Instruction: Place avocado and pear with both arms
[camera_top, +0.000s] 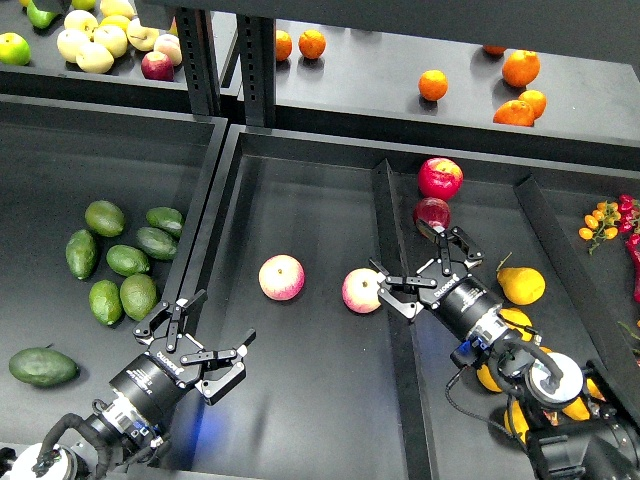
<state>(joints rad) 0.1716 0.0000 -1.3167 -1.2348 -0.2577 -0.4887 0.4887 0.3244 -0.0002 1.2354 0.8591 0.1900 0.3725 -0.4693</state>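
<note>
The avocado (138, 296), plump and mid-green, lies in the left tray among several slimmer, darker avocados (127, 260). My left gripper (206, 336) is open and empty, to the right of the avocado and below it, over the middle tray's left wall. Yellow-orange pears (522, 286) lie in the right compartment. Most are hidden behind my right arm, so I cannot tell which has the brown patch. My right gripper (422, 263) is open and empty over the divider (392, 230), between a pink apple (361, 291) and a dark red apple (431, 211).
A second pink apple (281, 277) lies in the middle compartment and a red apple (440, 177) at the back. A big dark-green fruit (41, 366) lies at the front left. Oranges (520, 68) and pale apples (95, 40) sit on the back shelf. Small red and orange fruits (606, 216) are at the right edge.
</note>
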